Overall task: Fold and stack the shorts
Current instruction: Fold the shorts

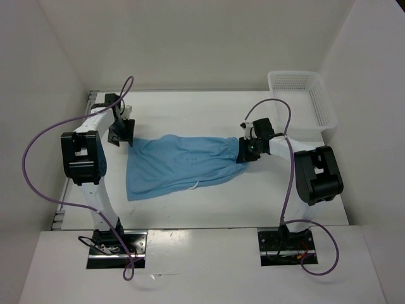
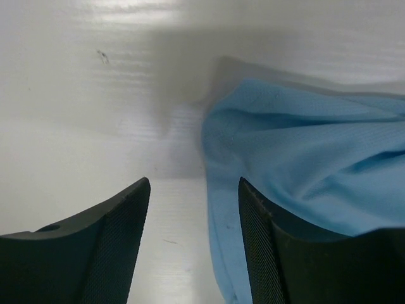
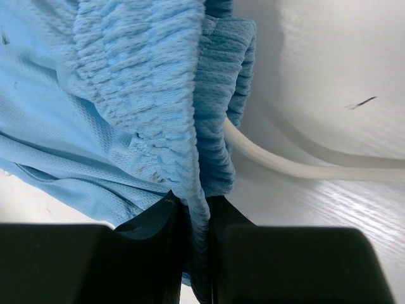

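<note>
While the shorts (image 1: 180, 164) lie spread across the middle of the table (image 1: 190, 107), my right fingers (image 3: 155, 247) pinch their gathered waistband. My left fingers (image 2: 114, 247) stand spread at the hem edge, with bare table beyond.

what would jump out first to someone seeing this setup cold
The light blue shorts lie spread across the middle of the white table. The right gripper is clamped on their gathered waistband, while the left gripper stands open at their other end, holding nothing. A white mesh basket sits at the far right corner.
</note>
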